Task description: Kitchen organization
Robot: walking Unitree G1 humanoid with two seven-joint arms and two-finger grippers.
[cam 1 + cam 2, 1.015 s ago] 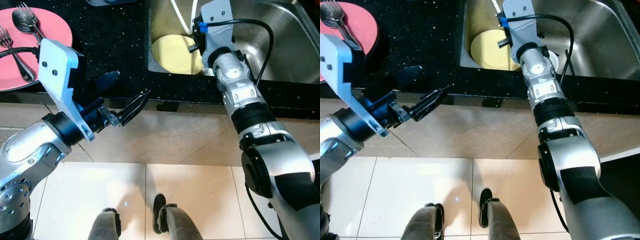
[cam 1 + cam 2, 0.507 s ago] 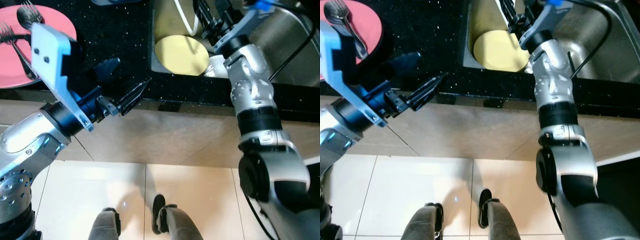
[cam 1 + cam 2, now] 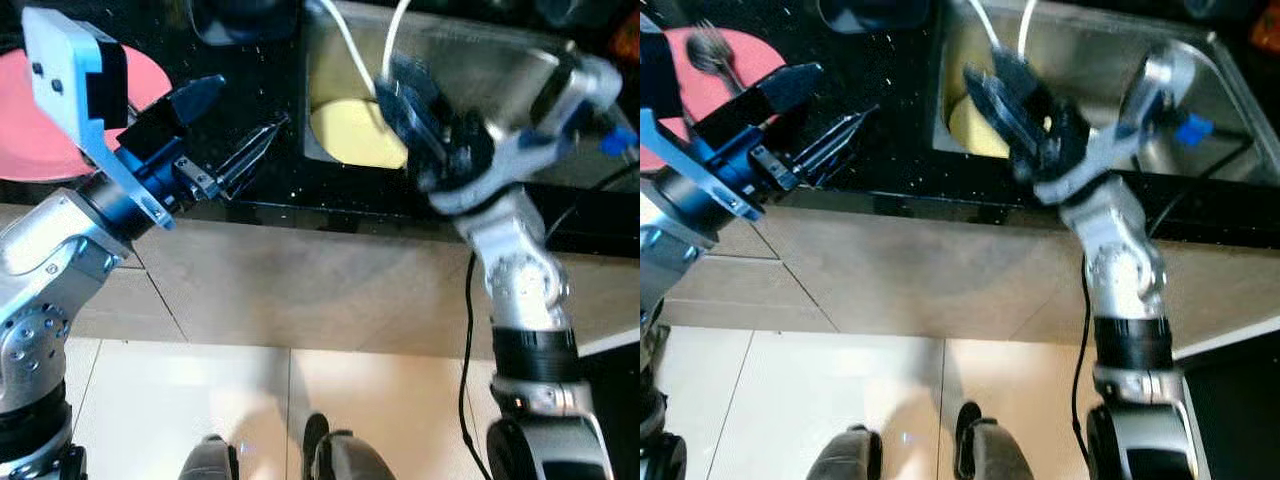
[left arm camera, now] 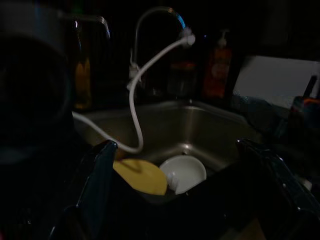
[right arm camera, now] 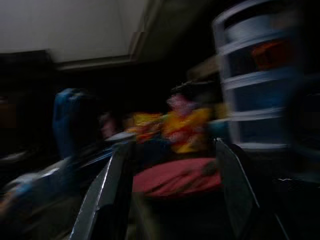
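My left gripper (image 3: 250,103) hovers open and empty over the black counter (image 3: 250,50), just left of the steel sink (image 3: 500,70). A yellow plate (image 3: 355,135) lies in the sink's near left corner, with a white bowl (image 4: 184,172) beside it. A pink plate (image 3: 715,70) carrying a fork (image 3: 710,50) sits on the counter at the far left. My right gripper (image 3: 400,95) is raised above the sink, blurred, pointing left. Its fingers (image 5: 107,190) stand apart in the right wrist view with nothing between them.
A white hose (image 4: 135,100) hangs from the faucet (image 4: 160,15) into the sink. A soap bottle (image 4: 217,65) stands behind it. The counter front edge (image 3: 300,215) runs across, with tiled floor (image 3: 150,400) below. White shelves (image 5: 260,75) appear blurred in the right wrist view.
My right arm has swung up out of the sink and turned its gripper to the left. The left gripper has risen from the counter's edge to over the counter. The camera has shifted.
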